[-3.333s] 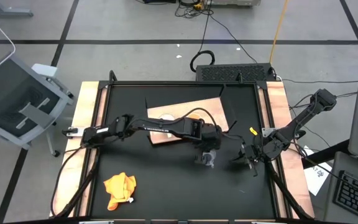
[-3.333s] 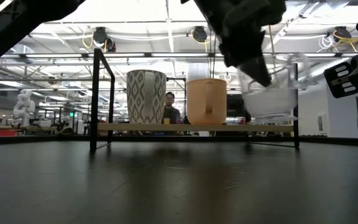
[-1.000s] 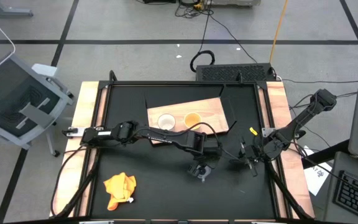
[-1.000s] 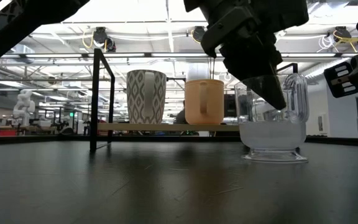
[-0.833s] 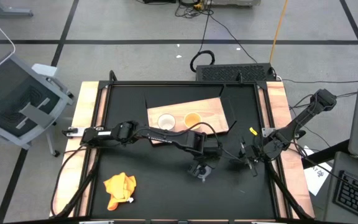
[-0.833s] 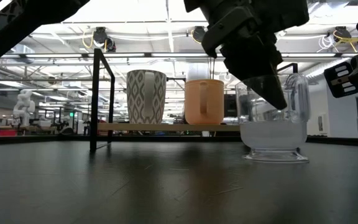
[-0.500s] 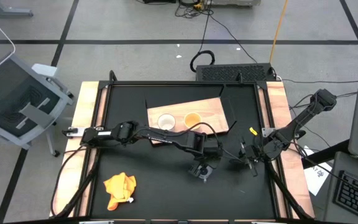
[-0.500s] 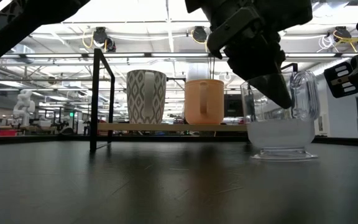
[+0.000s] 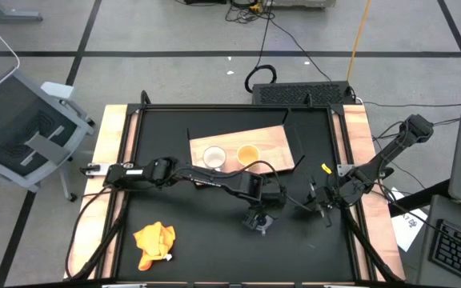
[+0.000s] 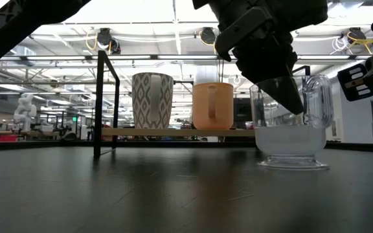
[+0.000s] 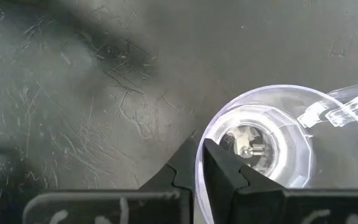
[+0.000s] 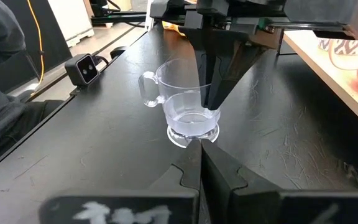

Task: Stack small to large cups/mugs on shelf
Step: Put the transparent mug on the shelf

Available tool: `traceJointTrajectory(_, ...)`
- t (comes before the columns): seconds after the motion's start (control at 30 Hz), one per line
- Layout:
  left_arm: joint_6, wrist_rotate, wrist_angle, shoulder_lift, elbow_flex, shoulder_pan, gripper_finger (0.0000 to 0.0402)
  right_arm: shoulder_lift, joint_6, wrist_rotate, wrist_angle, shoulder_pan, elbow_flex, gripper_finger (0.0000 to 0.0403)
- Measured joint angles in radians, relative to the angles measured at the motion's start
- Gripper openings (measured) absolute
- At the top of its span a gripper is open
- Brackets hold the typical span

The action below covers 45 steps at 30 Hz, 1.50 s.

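Observation:
The clear glass cup (image 10: 291,136) stands upright on its base on the black tabletop, right of centre, with its handle (image 10: 321,97) toward the table's right. My left gripper (image 9: 261,214) reaches down onto the cup's rim and is shut on it. A white patterned cup (image 10: 152,100) and a yellow-orange cup (image 10: 214,105) stand side by side on the wooden shelf (image 9: 270,144) farther back. My right gripper (image 12: 202,165) waits shut near the table's right edge, pointing at the glass cup (image 12: 185,109) and touching nothing. My left gripper (image 11: 199,171) has the glass cup's rim wall (image 11: 202,138) between its two fingers, one finger (image 11: 225,171) inside the cup and one outside, on the side away from the handle. The fingers slant down from the table's far left. The cup stands upright on the table.
An orange-yellow cloth (image 9: 154,242) lies crumpled at the near left of the table. The shelf's black metal frame (image 10: 100,103) rises at its left end. Wooden strips run along both table sides; bare black tabletop lies around the glass cup.
The glass cup, standing on the table in my left gripper's fingers, has come down from the air onto the tabletop. The right arm has kept still.

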Motion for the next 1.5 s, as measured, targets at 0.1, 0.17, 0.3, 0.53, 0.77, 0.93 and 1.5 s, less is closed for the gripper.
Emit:
traceJointTrajectory(0.1, -0.006, -0.003, 0.0, 0.0, 0.0, -0.001, 0.0037, 0.0, 0.0, 0.0, 0.0, 0.0, 0.0, 0.0)
traceJointTrajectory(0.17, -0.018, -0.009, 0.0, 0.0, 0.0, -0.001, 0.0055, 0.0, 0.001, 0.0, 0.0, 0.0, 0.0, 0.0)
traceJointTrajectory(0.3, -0.032, -0.026, 0.001, 0.0, 0.0, -0.001, 0.01, 0.0, 0.002, 0.0, 0.0, 0.0, 0.0, 0.0)
traceJointTrajectory(0.53, -0.043, -0.042, 0.005, 0.0, 0.0, -0.002, 0.0164, 0.0, 0.003, 0.0, 0.0, 0.0, 0.0, 0.0)
traceJointTrajectory(0.77, -0.042, -0.042, 0.013, 0.0, 0.0, -0.013, 0.0186, 0.0, 0.003, 0.0, 0.0, 0.0, 0.0, 0.0)
traceJointTrajectory(0.93, -0.044, -0.043, 0.008, -0.026, 0.0, -0.024, 0.0187, 0.0, 0.003, 0.0, 0.006, 0.0, 0.0, 0.0)
traceJointTrajectory(1.5, -0.016, -0.085, -0.188, -0.21, 0.0, -0.082, 0.0125, 0.0, 0.003, 0.0, 0.008, 0.0, 0.0, 0.0)
